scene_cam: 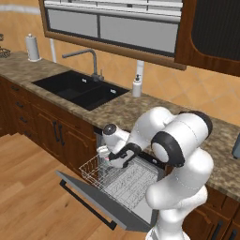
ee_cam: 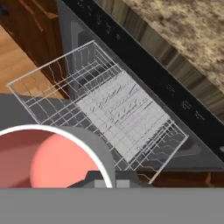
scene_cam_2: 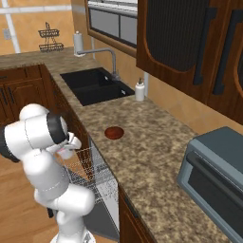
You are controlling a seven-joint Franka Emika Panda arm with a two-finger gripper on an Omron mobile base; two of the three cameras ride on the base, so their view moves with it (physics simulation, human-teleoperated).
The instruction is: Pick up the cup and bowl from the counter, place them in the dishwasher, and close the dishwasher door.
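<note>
Cup [ee_cam: 48, 157] between the fingers, above rack [ee_cam: 118, 109]

a black double sink [scene_cam: 79, 89] sits under a grey faucet [scene_cam: 89, 58]. a white soap dispenser [scene_cam: 137, 86] stands just beside the sink's far corner. a paper towel roll [scene_cam: 32, 48] stands upright well to the left, with a wire basket rack [scene_cam_2: 49, 39] beyond it. a grey toaster oven [scene_cam_2: 216, 178] sits at the right. dark wood wall cabinets [scene_cam_2: 190, 45] hang above, over a light wood floor [scene_cam: 28, 187].
</note>
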